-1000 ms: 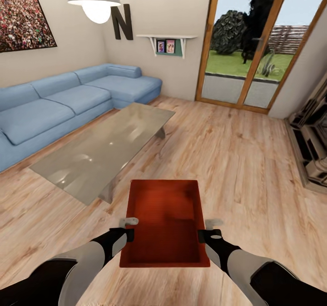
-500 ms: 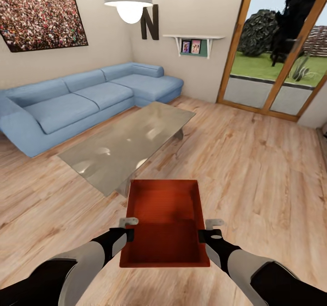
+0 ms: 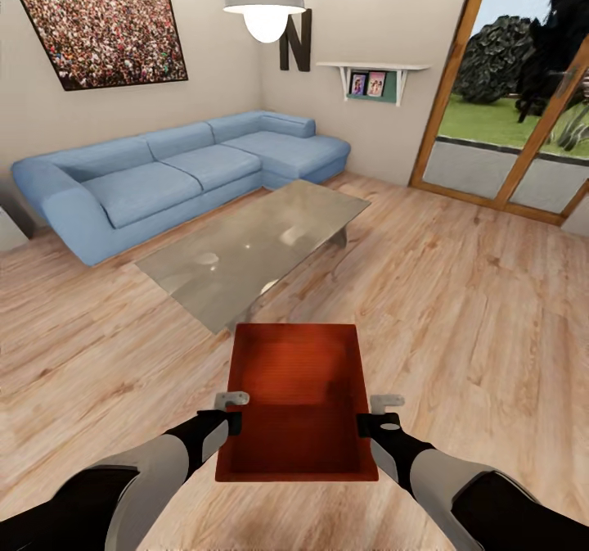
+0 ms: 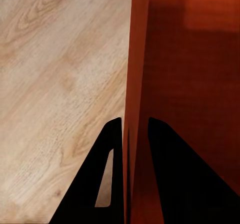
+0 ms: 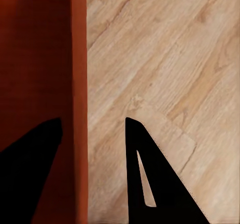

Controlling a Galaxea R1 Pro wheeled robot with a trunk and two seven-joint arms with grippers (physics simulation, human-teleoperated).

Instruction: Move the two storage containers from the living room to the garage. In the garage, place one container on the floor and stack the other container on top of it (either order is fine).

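One orange-red storage container (image 3: 296,395) hangs level in front of me above the light wood-plank floor of the living room. My left gripper (image 3: 233,410) is shut on its left wall; in the left wrist view the two black fingers (image 4: 111,149) pinch the thin wall (image 4: 136,59) tightly. At the opposite side, my right gripper (image 3: 378,413) is closed around the right wall (image 5: 79,59), its fingers (image 5: 145,159) set wider, with a strip of floor between wall and outer finger. The bin is empty inside.
A low glass coffee table (image 3: 254,252) stands just beyond the bin. Behind it a blue corner sofa (image 3: 172,174) runs along the wall. Wood-framed glass doors (image 3: 523,125) are at the right. Open plank floor (image 3: 474,305) lies to the right of the table.
The whole view has swung left: sofa, table and doors have slid rightward in the picture. The container and both grippers keep the same place in front of me.
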